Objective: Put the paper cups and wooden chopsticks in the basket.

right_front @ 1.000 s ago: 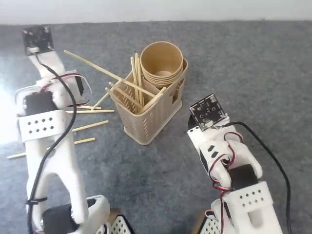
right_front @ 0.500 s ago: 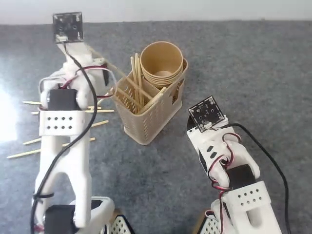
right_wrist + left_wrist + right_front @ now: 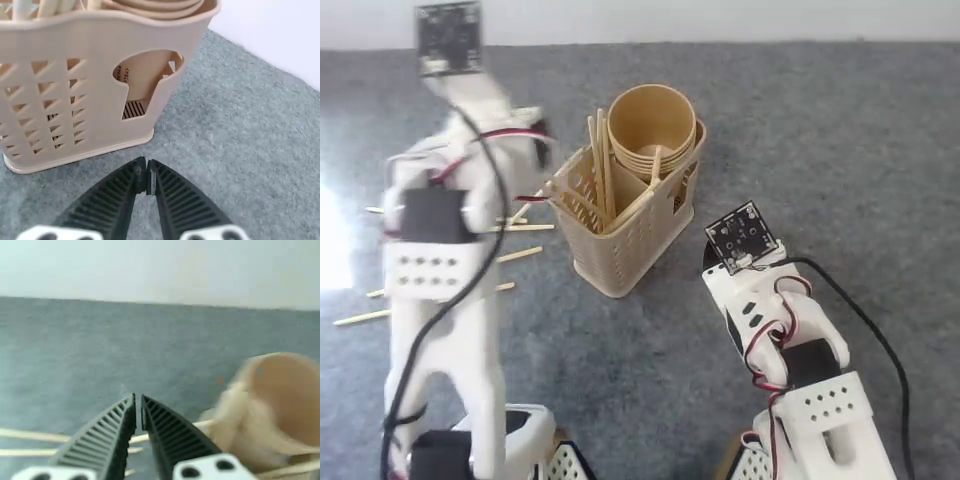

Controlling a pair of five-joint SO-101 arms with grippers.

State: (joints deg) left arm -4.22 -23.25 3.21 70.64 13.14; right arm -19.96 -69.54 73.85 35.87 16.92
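Basket (image 3: 620,250) stands between raised left hand (image 3: 138,407) and low right hand (image 3: 146,172); both closed.

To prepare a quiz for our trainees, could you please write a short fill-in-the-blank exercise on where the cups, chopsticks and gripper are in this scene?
1. The paper cups stand stacked ______ the basket.
2. Loose chopsticks lie on the table, on the ______ arm's side of the basket.
3. The right gripper, facing the basket, is ______ and holds nothing.

Missing words: inside; left; shut.
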